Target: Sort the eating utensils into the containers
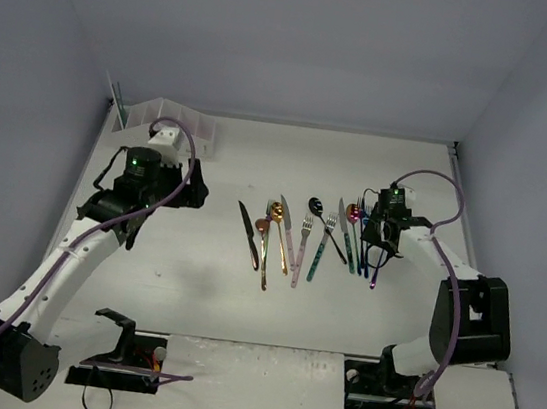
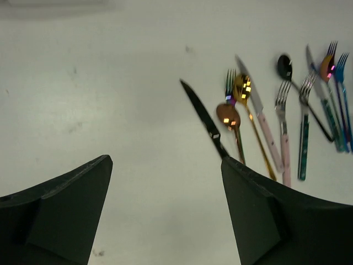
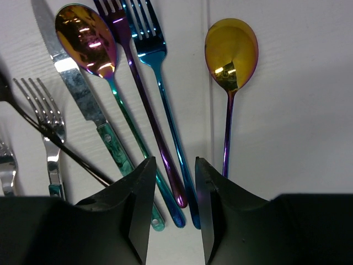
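Note:
The eating utensils lie in a row at mid-table (image 1: 304, 239). My right gripper (image 3: 175, 165) hangs low over the right end of that row (image 1: 382, 241). Its jaws stand narrow, astride the handle ends of a purple fork (image 3: 140, 94) and a blue fork (image 3: 165, 99), and a gap shows on both sides. A gold-bowled spoon (image 3: 231, 49) lies just right of the fingers. My left gripper (image 2: 165, 160) is open and empty above bare table (image 1: 190, 189), with the black knife (image 2: 205, 118) to its right. The white containers (image 1: 169, 115) stand at the back left.
A teal-handled knife (image 3: 83, 94), an iridescent spoon (image 3: 85, 38) and a silver fork (image 3: 49, 127) lie left of my right fingers. Copper (image 2: 228, 116) and gold (image 2: 242, 88) spoons rest beside the black knife. A black stand (image 1: 119, 341) sits at the near edge. Grey walls enclose the table.

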